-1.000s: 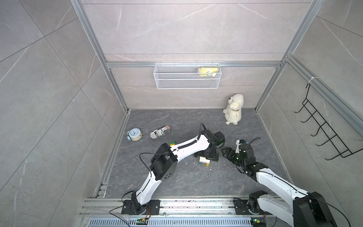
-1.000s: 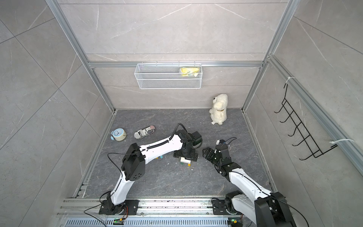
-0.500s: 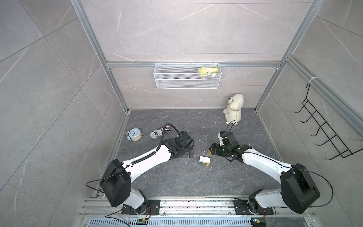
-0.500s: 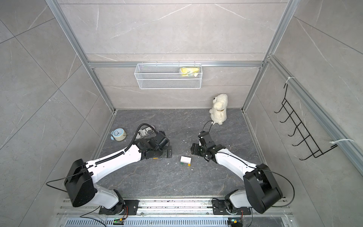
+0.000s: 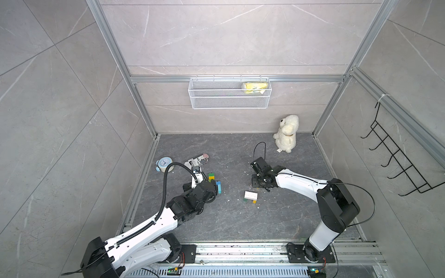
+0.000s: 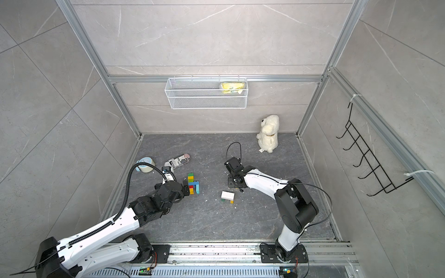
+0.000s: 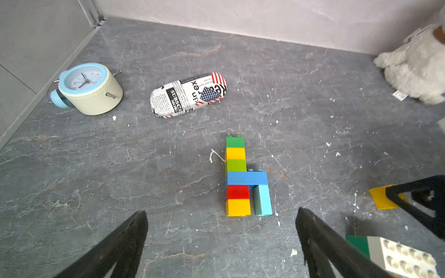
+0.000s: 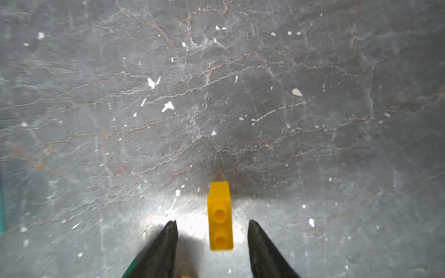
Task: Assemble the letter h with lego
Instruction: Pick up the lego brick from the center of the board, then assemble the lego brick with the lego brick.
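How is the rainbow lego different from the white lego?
The rainbow lego lies flat, seven bricks of many colours; the white lego is a chunky lump, mostly white. The rainbow lego's studs point sideways; the white lego's studs face up. Both sit on the grey floor.

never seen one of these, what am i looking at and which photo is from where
Two white robot arms stand in a tiled booth, each ending in a two-fingered gripper. The wide pictures come from two cameras overhead; the close ones from wrist cameras. On the grey floor lie a lego h-shape, a white brick stack, an alarm clock, a printed case and a plush toy. The left gripper is open and empty. The right gripper has a yellow brick between its open jaws, not gripped.
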Robot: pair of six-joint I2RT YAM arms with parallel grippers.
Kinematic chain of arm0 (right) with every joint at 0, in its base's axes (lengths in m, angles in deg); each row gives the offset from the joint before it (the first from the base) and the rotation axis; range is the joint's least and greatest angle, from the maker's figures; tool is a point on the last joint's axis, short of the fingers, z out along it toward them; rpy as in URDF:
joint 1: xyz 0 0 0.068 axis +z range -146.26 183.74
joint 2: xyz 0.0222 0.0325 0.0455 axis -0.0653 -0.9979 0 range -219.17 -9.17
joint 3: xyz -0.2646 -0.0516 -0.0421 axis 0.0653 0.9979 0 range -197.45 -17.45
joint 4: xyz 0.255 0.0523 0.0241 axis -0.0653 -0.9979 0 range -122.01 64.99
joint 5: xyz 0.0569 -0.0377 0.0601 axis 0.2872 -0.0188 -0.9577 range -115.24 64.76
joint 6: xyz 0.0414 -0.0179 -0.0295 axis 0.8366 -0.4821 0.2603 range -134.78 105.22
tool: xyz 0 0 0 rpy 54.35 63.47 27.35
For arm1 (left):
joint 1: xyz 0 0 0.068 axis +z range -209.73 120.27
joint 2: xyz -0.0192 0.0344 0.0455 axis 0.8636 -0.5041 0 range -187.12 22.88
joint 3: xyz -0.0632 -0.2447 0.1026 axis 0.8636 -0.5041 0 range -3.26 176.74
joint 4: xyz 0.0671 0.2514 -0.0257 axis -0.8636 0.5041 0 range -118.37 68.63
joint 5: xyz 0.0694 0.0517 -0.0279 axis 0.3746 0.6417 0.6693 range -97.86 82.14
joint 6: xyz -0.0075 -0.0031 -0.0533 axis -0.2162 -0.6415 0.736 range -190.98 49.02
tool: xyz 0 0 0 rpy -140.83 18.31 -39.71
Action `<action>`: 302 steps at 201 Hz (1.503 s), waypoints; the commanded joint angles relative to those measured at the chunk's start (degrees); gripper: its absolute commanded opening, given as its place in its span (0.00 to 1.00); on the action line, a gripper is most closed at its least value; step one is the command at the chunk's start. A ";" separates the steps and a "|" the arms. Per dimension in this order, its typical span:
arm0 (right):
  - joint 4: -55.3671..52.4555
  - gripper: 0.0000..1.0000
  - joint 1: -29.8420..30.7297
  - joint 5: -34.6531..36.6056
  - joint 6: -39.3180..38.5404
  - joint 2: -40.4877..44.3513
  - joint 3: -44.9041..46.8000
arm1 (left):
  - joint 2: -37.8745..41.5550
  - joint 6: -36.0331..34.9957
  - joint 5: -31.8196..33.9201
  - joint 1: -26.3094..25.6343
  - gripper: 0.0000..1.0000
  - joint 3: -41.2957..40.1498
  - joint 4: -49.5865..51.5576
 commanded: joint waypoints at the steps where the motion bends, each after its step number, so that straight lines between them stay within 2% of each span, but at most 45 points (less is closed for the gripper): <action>1: -2.90 0.47 0.44 2.52 0.51 -2.67 -2.45 | 0.81 1.04 3.18 0.15 0.99 0.09 -2.24; 61: -4.32 0.32 1.08 5.52 2.22 -6.26 -4.61 | 0.34 1.71 1.48 0.15 0.99 1.47 -0.32; 91: -4.09 0.19 1.14 5.59 3.11 -5.72 -4.51 | 0.95 1.83 1.61 0.15 0.99 1.01 -0.58; 117: -4.49 0.12 1.34 6.29 4.15 -0.89 -3.12 | 1.36 2.15 2.04 0.15 0.99 0.88 -0.36; 144: -7.11 0.10 1.47 3.72 5.93 5.75 -1.81 | 2.15 2.56 2.21 0.15 0.99 0.62 -0.10; 173: -13.35 0.00 3.19 1.70 10.75 11.85 -1.92 | 2.62 3.26 3.51 0.14 0.99 0.56 0.77; 191: -17.47 0.00 5.36 -0.44 15.70 13.77 -1.69 | 2.70 4.01 4.20 0.15 0.99 0.74 1.56; 229: -17.74 0.00 13.88 2.77 25.64 19.46 1.68 | 2.85 4.45 4.41 0.15 1.00 0.79 1.97; 266: -26.76 0.00 18.97 7.96 34.40 11.82 -6.69 | 3.30 4.80 4.51 0.15 0.99 0.83 2.45; 279: -28.97 0.00 20.41 10.03 35.47 8.92 -9.76 | 3.49 4.80 4.48 0.15 0.99 0.66 2.36; 302: -29.85 0.00 20.96 9.19 35.85 4.52 -13.52 | 3.48 4.73 4.43 0.15 0.99 0.83 2.58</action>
